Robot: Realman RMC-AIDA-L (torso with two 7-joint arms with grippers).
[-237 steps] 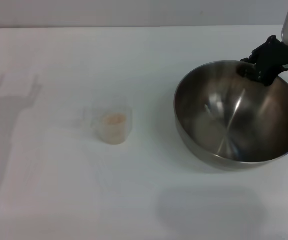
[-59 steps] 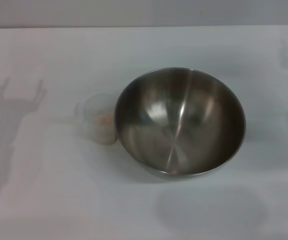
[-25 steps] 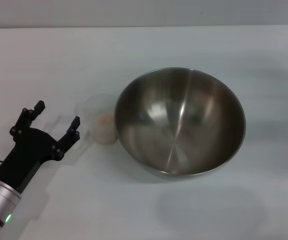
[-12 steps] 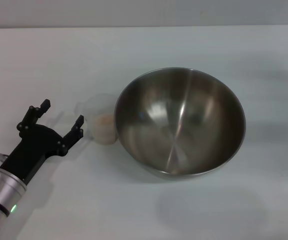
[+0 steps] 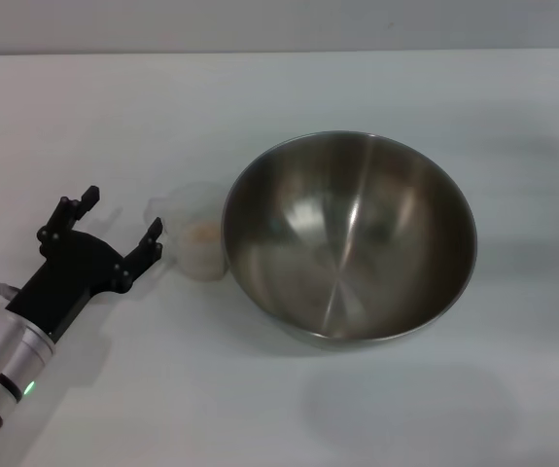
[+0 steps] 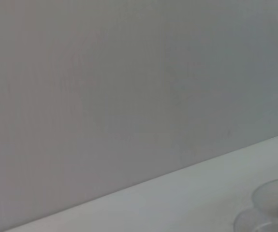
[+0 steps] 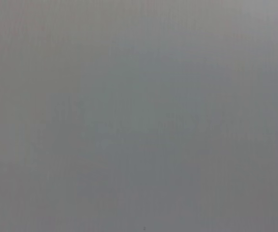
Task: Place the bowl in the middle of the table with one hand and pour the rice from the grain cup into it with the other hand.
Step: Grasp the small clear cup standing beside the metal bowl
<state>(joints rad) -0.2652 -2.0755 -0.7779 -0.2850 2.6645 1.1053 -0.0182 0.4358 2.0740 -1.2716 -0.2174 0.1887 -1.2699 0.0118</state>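
Note:
The steel bowl (image 5: 349, 236) stands upright and empty near the middle of the white table (image 5: 279, 97). The clear grain cup (image 5: 199, 243) stands against the bowl's left side, with a tan patch of rice (image 5: 201, 232) in it. Its rim also shows in the left wrist view (image 6: 269, 212). My left gripper (image 5: 122, 220) is open, low over the table just left of the cup, its fingers pointing at it and apart from it. My right gripper is out of view; the right wrist view shows only plain grey.
The left arm (image 5: 12, 341) reaches in from the lower left corner. A grey wall (image 6: 129, 87) stands behind the table's far edge.
My left gripper has come in from the lower left and moved down and right towards the cup. Much earlier the right gripper moved the bowl leftward, let go and left the view.

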